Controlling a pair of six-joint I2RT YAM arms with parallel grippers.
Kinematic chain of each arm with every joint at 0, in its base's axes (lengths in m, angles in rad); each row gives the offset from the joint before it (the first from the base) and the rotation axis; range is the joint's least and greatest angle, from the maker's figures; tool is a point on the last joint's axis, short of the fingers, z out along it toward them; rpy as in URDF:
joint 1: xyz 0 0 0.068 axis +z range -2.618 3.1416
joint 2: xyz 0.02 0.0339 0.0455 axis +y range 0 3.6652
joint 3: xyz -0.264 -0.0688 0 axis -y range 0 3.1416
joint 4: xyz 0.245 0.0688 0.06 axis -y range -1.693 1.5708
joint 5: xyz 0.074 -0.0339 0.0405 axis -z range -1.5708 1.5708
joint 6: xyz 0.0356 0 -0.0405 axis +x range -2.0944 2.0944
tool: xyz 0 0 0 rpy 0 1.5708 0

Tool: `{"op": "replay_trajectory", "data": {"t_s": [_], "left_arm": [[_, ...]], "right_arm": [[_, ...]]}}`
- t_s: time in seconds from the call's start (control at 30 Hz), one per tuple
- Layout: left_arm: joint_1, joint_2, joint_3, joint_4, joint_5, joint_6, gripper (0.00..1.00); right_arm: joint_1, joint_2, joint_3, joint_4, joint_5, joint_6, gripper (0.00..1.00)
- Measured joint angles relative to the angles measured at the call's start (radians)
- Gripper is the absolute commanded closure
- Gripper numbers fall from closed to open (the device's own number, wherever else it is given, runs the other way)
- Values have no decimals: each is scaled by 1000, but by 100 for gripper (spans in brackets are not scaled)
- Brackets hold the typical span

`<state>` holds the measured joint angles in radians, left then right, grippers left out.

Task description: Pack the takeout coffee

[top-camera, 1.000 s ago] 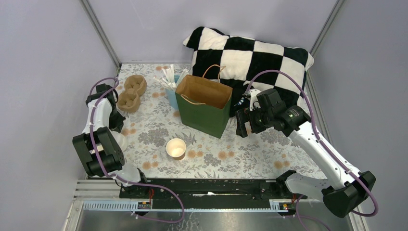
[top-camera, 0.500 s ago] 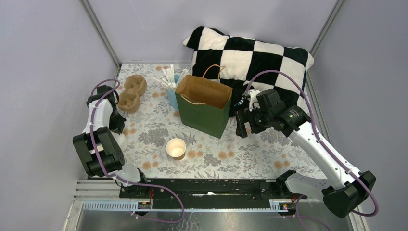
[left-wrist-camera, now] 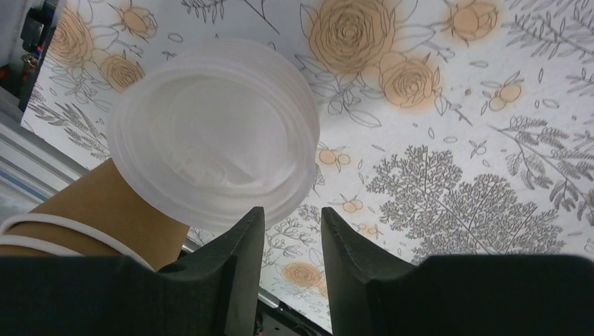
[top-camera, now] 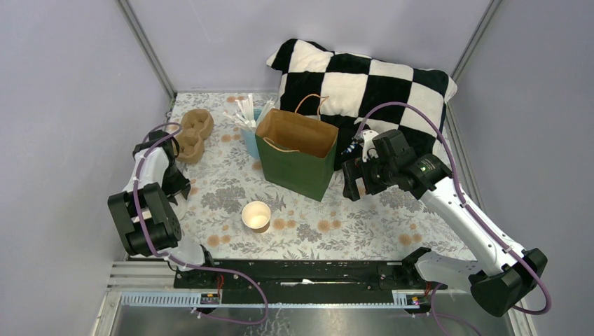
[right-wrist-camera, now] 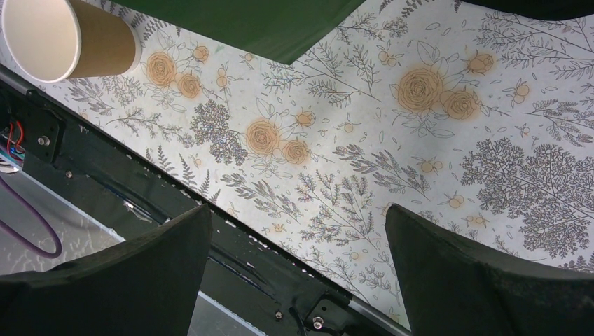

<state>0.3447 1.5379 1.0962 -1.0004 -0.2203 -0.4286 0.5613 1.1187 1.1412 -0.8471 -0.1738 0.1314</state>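
Takeout coffee cup (top-camera: 256,215) stood lidless near the green bag (top-camera: 298,157), whose mouth gaped upward, prob. to receive it. Left gripper (left-wrist-camera: 291,213), jaws partly apart & empty, sat at the rim of a translucent lid (left-wrist-camera: 213,133) beside a brown cup stack (left-wrist-camera: 98,210), likely to grab it. Right gripper (right-wrist-camera: 294,217) hovered wide open, empty, beside the bag.

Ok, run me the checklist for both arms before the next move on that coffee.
1. The left gripper is empty, jaws apart: ok.
2. The frosted lid lies just beyond that gripper, not gripped: ok.
3. The open paper cup stands upright with no lid on it: not ok for packing.
4. The green bag is upright, mouth open: ok.
5. The right gripper is wide open, empty, beside the bag: ok.
6. The brown paper body beside the lid, single cup or stack: cannot tell.
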Motion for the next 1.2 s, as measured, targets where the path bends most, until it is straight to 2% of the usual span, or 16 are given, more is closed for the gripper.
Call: {"op": "replay_trajectory", "data": {"t_s": [0.07,0.2,0.33,0.67,0.73,0.9,1.2], "left_arm": [[-6,-11,-11,-2,2,3,59],[-10,-42,-26,-6,2,3,67],[-10,-43,-26,-7,-7,6,70],[-11,14,-23,0,-21,17,80],[-11,23,-22,2,-21,20,88],[-19,23,-10,2,-28,25,99],[-54,35,47,-3,-43,29,100]], "right_arm": [[2,0,0,0,0,-1,0],[4,0,0,0,0,-2,0],[8,0,0,0,0,-3,0],[8,0,0,1,0,-4,0],[8,0,0,1,0,-4,0],[8,0,0,1,0,-4,0],[8,0,0,1,0,-4,0]]}}
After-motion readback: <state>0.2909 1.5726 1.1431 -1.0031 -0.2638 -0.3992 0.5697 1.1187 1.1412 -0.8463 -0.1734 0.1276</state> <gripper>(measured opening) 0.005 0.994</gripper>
